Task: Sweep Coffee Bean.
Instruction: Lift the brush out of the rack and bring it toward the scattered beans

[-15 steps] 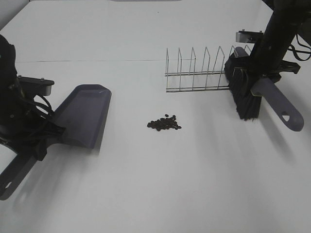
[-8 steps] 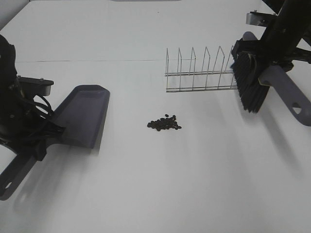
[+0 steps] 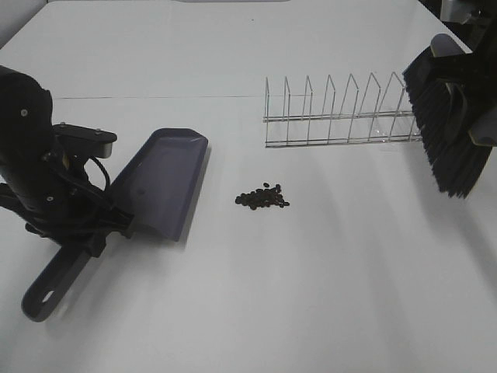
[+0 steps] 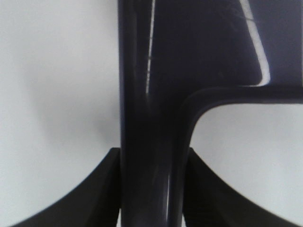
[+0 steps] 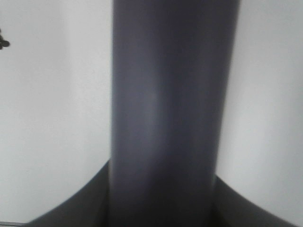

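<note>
Roughly thirty beans, one dustpan, one brush

Bright, even overhead light — soft shadows; both wrist views blurred

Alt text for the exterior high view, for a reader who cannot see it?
A pile of coffee beans lies on the white table, between a dustpan gripped by the left claw and a black-bristled brush at the right edge. A wire rack stands behind the beans.

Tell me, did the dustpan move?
Yes. The dustpan slid right, closer to the coffee beans, which stayed put in front of the wire rack.
</note>
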Action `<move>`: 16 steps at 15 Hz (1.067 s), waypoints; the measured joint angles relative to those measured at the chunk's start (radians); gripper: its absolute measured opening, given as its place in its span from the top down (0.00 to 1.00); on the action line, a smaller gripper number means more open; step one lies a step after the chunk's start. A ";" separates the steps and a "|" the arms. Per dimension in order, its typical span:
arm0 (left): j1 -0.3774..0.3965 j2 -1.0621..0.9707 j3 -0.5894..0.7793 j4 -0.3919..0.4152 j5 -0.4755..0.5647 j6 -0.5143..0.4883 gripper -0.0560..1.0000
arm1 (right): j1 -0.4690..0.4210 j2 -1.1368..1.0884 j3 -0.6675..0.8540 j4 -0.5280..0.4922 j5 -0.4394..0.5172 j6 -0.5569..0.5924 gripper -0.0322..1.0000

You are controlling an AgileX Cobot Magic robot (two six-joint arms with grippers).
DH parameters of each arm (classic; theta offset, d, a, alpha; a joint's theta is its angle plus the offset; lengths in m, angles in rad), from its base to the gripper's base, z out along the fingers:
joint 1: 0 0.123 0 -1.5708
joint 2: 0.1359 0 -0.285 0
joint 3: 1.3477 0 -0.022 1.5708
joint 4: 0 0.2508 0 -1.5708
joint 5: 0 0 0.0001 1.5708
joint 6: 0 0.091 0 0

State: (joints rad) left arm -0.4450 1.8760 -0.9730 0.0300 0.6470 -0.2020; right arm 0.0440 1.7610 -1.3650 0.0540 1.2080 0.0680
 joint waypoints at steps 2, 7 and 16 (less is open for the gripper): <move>-0.001 0.035 0.000 0.003 -0.020 0.000 0.65 | 0.070 0.001 0.010 -0.075 -0.016 0.044 0.70; -0.001 0.092 -0.015 0.002 -0.062 0.062 0.65 | 0.198 0.162 0.010 -0.191 -0.053 0.140 0.70; -0.001 0.108 -0.026 -0.001 -0.063 0.117 0.65 | 0.260 0.290 -0.017 -0.388 -0.124 0.321 0.70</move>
State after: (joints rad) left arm -0.4460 1.9840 -0.9990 0.0290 0.5840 -0.0850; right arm 0.3040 2.0510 -1.3820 -0.3340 1.0840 0.3890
